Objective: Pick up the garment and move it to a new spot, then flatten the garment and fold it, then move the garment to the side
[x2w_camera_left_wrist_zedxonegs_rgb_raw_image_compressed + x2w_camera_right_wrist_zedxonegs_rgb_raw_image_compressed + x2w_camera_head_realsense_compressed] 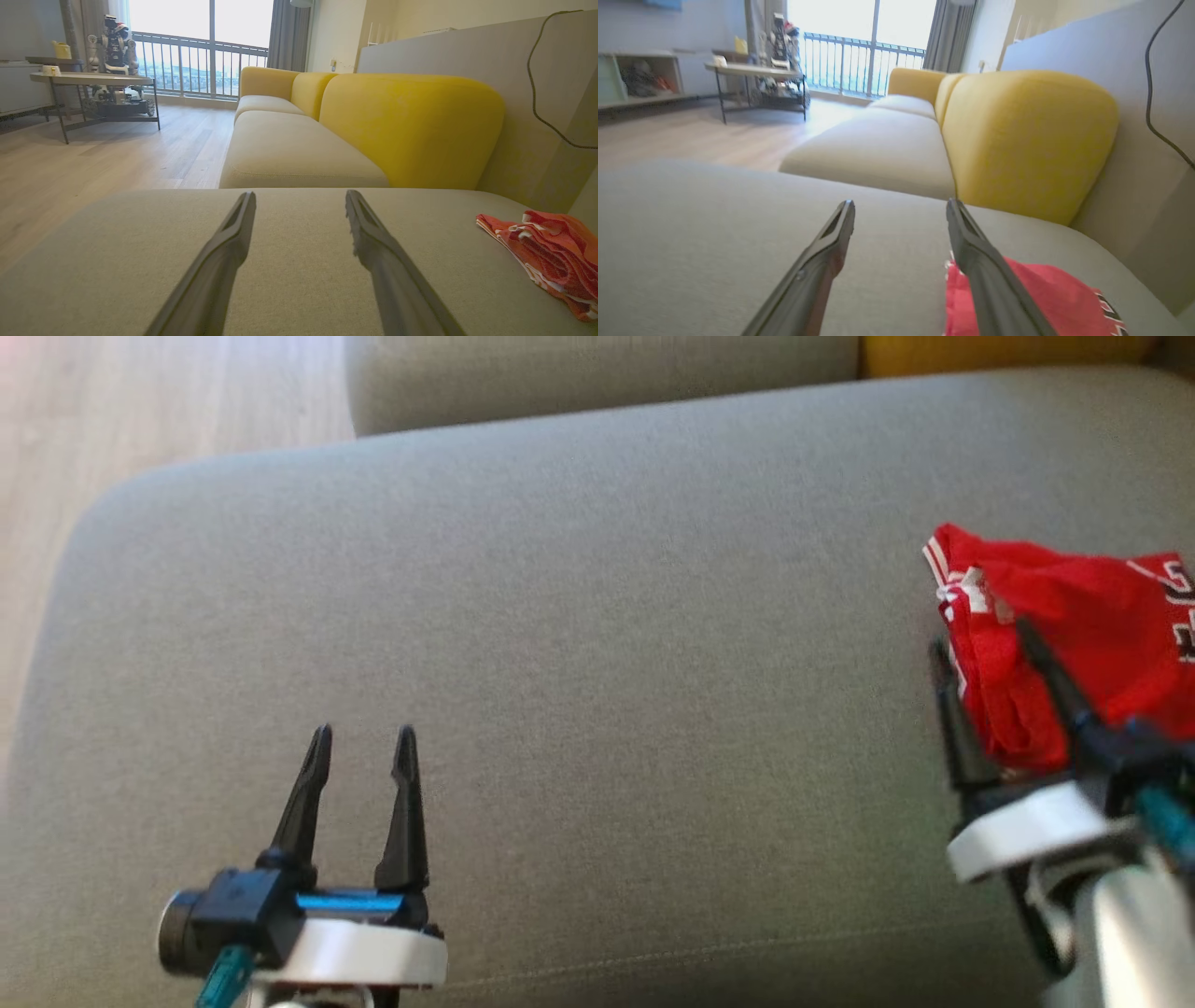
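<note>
The garment point(1102, 616) is red with white trim and dark print. It lies bunched in a folded heap at the right edge of the grey cushion point(597, 616). My right gripper point(980, 637) is open over the garment's left edge, one finger above the red cloth and the other just left of it, gripping nothing. In the right wrist view the garment point(1045, 294) sits under and to the right of the right gripper point(900, 205). My left gripper point(362, 737) stands open and empty near the cushion's front left. From there the garment point(551, 252) lies far to the right of the left gripper point(300, 196).
Wooden floor point(140, 401) runs past the cushion's left edge. Behind it are another beige seat point(289, 149) and a yellow backrest point(411, 126). A side table point(93, 79) with a toy robot stands by the window. A black cable point(542, 70) hangs on the grey panel.
</note>
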Motion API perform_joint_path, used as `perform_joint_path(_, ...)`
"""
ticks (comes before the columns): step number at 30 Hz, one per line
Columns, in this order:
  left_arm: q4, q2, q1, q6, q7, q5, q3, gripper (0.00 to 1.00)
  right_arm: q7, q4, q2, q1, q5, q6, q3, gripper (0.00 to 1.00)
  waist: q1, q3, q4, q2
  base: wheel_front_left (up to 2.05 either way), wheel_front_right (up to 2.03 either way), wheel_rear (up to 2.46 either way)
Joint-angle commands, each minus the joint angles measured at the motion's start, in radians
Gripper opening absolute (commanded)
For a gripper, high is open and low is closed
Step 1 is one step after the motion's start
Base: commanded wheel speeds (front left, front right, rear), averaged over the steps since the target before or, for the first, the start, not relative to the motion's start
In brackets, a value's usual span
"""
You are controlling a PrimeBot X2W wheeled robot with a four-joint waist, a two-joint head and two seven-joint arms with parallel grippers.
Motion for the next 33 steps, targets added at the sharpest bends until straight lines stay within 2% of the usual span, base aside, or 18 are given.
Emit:
perform_joint_path(1,-0.029,-0.003,-0.015,0.01,-0.005,-0.008,0.042,1.0,-0.05,-0.041,0.006,-0.016,0.012,0.0,0.029,1.0,0.0001,-0.022,0.012,0.0,0.0,0.0,0.0)
perform_joint_path(5,-0.017,-0.003,0.005,0.031,-0.005,-0.016,0.046,1.0,-0.131,0.003,0.026,0.064,0.062,0.0,0.085,1.0,0.0001,-0.054,0.037,0.0,0.0,0.0,0.0)
perform_joint_path(8,-0.001,-0.003,0.022,0.04,-0.005,-0.011,0.046,1.0,-0.146,0.035,0.027,0.117,0.138,0.0,0.11,1.0,0.0001,-0.069,0.056,0.0,0.0,0.0,0.0)
perform_joint_path(11,0.014,-0.002,0.033,0.047,-0.005,0.027,0.053,1.0,-0.148,0.004,0.027,0.141,0.179,0.0,0.104,1.0,0.0001,-0.076,0.072,0.0,0.0,0.0,0.0)
perform_joint_path(26,0.052,-0.002,0.054,0.028,-0.005,0.051,0.061,1.0,-0.148,-0.03,0.027,0.199,0.201,0.0,0.124,1.0,0.0001,-0.085,0.096,0.0,0.0,0.0,0.0)
perform_joint_path(27,0.086,0.0,0.087,0.03,0.0,0.043,0.027,0.0,-0.138,0.011,0.034,0.227,0.194,0.0,0.097,0.0,0.0001,-0.085,0.096,0.0,0.0,0.0,0.0)
perform_joint_path(33,0.111,0.002,0.089,0.028,0.006,-0.009,0.029,0.0,-0.13,0.045,0.033,0.228,0.244,0.0,0.1,0.0,0.0001,-0.084,0.094,0.0,0.0,0.0,0.0)
